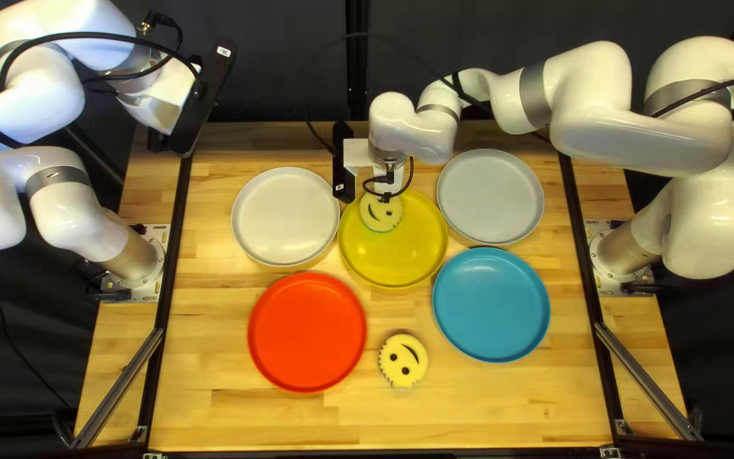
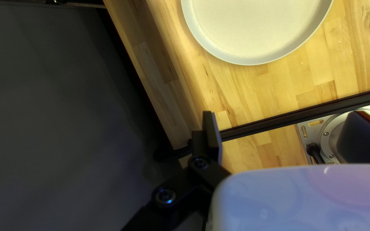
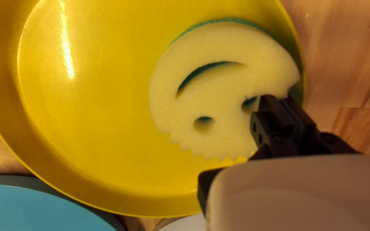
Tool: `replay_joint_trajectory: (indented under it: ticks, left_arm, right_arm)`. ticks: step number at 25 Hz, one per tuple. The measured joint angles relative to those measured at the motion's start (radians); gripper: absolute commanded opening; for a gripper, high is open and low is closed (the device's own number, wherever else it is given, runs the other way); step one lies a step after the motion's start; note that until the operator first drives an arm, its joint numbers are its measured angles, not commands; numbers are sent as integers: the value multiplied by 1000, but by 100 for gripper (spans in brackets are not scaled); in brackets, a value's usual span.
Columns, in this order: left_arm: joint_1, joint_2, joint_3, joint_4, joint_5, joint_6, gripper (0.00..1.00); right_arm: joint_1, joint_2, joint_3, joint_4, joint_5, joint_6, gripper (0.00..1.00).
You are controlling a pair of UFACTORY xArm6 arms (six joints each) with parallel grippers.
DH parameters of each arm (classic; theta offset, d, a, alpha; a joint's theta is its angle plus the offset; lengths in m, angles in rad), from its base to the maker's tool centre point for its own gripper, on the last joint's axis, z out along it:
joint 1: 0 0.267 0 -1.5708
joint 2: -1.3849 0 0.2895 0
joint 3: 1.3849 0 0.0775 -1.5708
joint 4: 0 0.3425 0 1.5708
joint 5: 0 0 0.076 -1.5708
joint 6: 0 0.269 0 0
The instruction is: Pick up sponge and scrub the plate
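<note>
In the top left view my right gripper (image 1: 386,195) reaches down at the far edge of a yellow smiley sponge (image 1: 381,213), which lies inside the yellow plate (image 1: 401,255). The right wrist view has my right gripper (image 3: 282,102) shut on the edge of this sponge (image 3: 219,94), beside one eye hole; its green underside shows along the rim, over the yellow plate (image 3: 86,128). Raised at the far left corner is my left gripper (image 1: 157,140). In its wrist view the left gripper (image 2: 281,134) stands open with nothing between its fingers.
A second smiley sponge (image 1: 403,360) sits nearer the front. Around the yellow plate are a cream plate (image 1: 285,216), a grey plate (image 1: 490,196), a red plate (image 1: 307,331) and a blue plate (image 1: 491,304). The cream plate (image 2: 253,30) also shows ahead of my left gripper.
</note>
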Motion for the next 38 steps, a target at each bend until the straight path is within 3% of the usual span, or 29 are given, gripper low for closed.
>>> replay_joint_trajectory:
  ticks: [11,28,38]
  left_arm:
    - [0,0,0,0,0,0,100]
    - [0,0,0,0,0,0,100]
    - [0,0,0,0,0,0,100]
  right_arm:
    - [116,-87,123,-48,-64,100,0]
    - [-40,-92,135,-131,-86,40,0]
    - [61,-198,264,-151,-123,110,0]
